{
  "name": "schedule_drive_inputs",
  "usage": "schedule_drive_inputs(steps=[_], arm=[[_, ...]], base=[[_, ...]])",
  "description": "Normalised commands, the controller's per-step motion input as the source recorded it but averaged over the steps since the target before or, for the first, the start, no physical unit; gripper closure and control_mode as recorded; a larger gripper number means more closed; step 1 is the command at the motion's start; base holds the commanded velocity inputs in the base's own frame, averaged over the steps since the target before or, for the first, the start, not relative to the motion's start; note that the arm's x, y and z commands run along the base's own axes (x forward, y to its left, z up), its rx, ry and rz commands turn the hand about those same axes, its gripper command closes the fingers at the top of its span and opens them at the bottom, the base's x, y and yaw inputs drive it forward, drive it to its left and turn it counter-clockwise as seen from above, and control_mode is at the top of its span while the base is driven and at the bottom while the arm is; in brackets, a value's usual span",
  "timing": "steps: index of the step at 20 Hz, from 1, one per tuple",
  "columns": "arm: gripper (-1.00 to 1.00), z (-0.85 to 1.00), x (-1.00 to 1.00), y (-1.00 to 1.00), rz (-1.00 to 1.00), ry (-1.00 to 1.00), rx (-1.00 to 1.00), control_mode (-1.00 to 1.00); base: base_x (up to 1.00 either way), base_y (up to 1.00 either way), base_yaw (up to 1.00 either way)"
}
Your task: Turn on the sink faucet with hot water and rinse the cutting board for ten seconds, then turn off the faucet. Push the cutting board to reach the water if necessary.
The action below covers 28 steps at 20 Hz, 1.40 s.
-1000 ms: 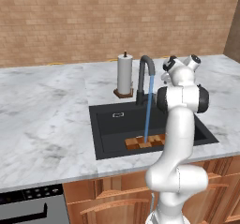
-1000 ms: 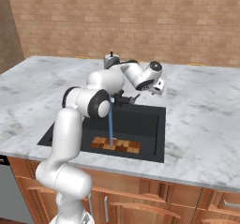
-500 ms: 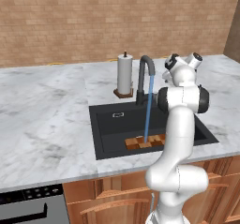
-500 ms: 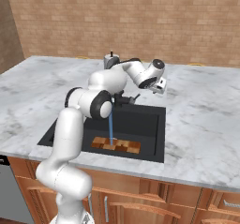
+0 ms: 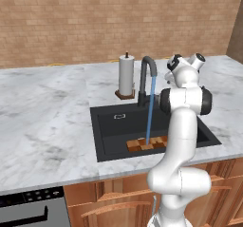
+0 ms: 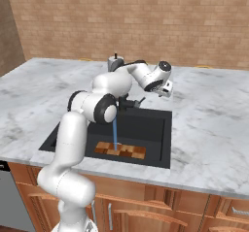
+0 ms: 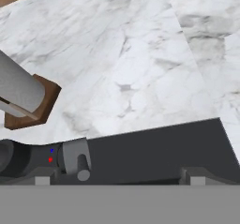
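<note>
Cutting board [image 5: 148,143] in the sink [image 5: 111,131] under running water [image 5: 150,108] (gripper [image 7: 117,177] fingers apart, empty).

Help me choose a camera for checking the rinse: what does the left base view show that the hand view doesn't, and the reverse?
Left base view: the water falling from the sink faucet onto the cutting board in the sink. Hand view: a close look at the faucet's side lever with red and blue marks beside it, and the gripper tips low in the picture. Both: the paper-towel roll on its wooden stand, the marble counter and the sink's dark rim.
</note>
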Motion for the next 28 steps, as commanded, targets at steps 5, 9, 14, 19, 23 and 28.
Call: schedule_drive_inputs(steps=[5,9,14,19,23,28], arm=[[-1.00,0.00,0.00,0.00,0.00,0.00,0.00,-1.00],[-1.00,0.00,0.00,0.00,0.00,0.00,0.00,-1.00],[-1.00,0.00,0.00,0.00,0.00,0.00,0.00,-1.00],[-1.00,0.00,0.00,0.00,0.00,0.00,0.00,-1.00],[-1.00,0.00,0.00,0.00,0.00,0.00,0.00,-1.00],[-1.00,0.00,0.00,0.00,0.00,0.00,0.00,-1.00]], base=[[0.00,0.00,0.00],[0.00,0.00,0.00],[0.00,0.00,0.00],[0.00,0.00,0.00],[0.00,0.00,0.00],[0.00,0.00,0.00]])
